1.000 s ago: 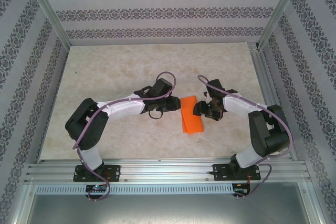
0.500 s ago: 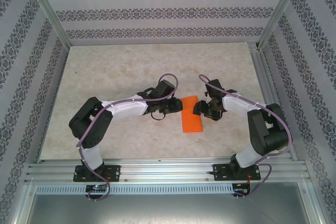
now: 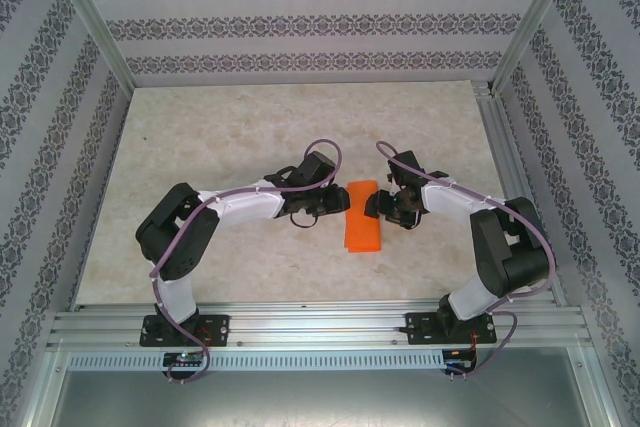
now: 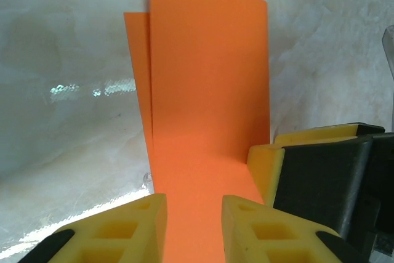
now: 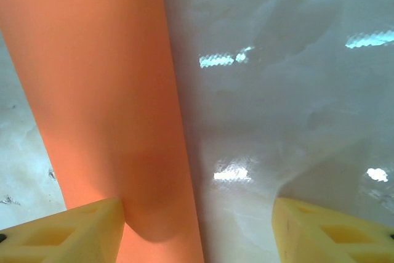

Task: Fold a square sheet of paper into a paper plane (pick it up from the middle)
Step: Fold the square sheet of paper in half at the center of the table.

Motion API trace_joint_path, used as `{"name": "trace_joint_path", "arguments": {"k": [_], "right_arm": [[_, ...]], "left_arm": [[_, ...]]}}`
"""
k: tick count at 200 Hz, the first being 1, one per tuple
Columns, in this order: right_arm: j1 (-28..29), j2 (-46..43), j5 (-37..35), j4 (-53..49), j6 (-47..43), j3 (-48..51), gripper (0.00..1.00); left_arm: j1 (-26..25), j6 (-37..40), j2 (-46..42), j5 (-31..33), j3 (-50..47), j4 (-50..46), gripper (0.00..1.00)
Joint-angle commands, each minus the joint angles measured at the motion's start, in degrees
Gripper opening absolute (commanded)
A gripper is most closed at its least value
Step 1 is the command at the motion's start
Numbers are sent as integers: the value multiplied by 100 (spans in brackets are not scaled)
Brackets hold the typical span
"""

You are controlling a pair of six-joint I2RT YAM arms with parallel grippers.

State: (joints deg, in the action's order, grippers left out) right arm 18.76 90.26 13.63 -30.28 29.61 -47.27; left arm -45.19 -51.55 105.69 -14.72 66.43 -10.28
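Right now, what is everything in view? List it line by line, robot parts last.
paper: one, orange, folded to a narrow rectangle, flat on the table between the grippers
table: one, beige marbled, under everything
walls: three, grey-patterned, around the table
rail: one, silver, near edge, bearing the arm bases
left arm: one, white and black, reaching to the paper's left side
right arm: one, white and black, reaching to its right side
left gripper: yellow fingers, open, paper between them
right gripper: yellow fingers, open, one finger at the paper's edge
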Motion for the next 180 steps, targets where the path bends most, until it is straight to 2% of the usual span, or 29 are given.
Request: {"name": "trace_joint_path", "arguments": {"k": [1,92,180], "right_arm": [[40,-96,94,-23,-275,26,66],[-2,207,143,-336,-731,-308,65],[-21,349,-218,-373,-575,-281,65]], "left_arm": [[-95,-4,38,-18,168,78,31],[-104,-6,125,-51,256,7,30],[-133,-4,224,-79,348,-8,30]]}}
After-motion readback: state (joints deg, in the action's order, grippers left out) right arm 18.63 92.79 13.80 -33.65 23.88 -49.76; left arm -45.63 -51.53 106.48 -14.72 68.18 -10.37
